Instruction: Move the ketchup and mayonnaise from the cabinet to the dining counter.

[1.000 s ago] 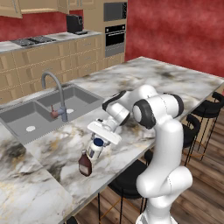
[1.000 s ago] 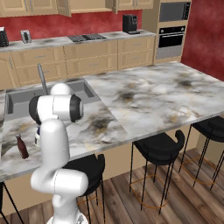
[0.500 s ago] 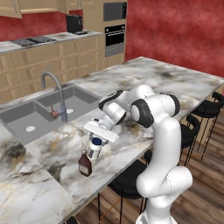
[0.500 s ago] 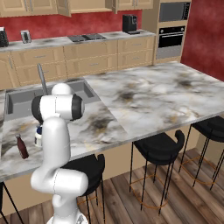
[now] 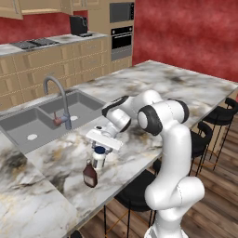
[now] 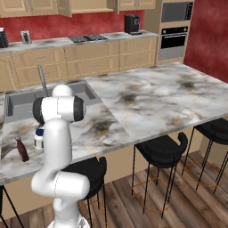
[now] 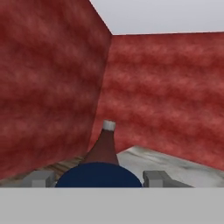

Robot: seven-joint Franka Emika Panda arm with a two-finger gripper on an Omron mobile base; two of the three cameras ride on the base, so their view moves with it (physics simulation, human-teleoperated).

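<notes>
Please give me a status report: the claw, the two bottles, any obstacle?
Claw around mayonnaise, jar standing on dining counter. Ketchup upright beside it. Whether the claw grips or is released, cannot tell. Nothing in the way.

Light is even and fairly bright, with no clear source and no glare. The arm (image 5: 162,139) casts no visible shadow on the desk (image 5: 186,88) beneath it near the front edge. Rendered surfaces look slightly soft and low in detail. In the hand view the red wall (image 7: 166,96) is blotchy and blurred.
</notes>
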